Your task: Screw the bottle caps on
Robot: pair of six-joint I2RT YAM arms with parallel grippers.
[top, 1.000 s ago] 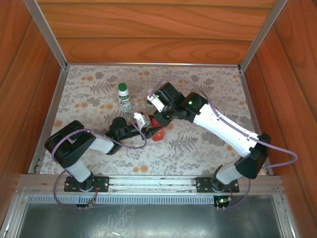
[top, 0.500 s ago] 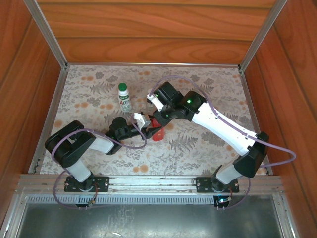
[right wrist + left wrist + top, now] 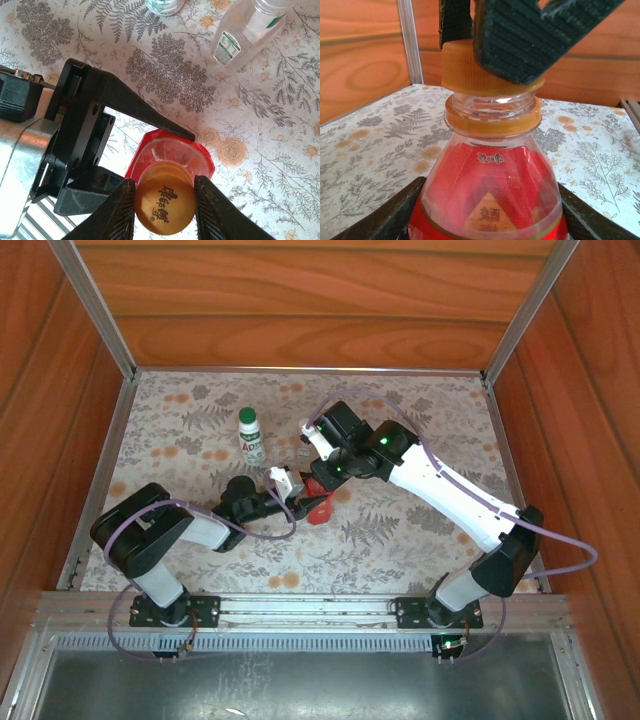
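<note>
Orange cap (image 3: 164, 206) sits on red bottle (image 3: 490, 195) at middle of mat (image 3: 430, 410); right gripper (image 3: 164, 207) clamps the cap, left gripper (image 3: 305, 504) grips the bottle body. White bottle (image 3: 253, 443), green cap (image 3: 247, 414) on, stands toward far edge; contents unclear.

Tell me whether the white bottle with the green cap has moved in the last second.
No. The white bottle stands at the same spot on the floral mat, just as far from the left rail as before.
</note>
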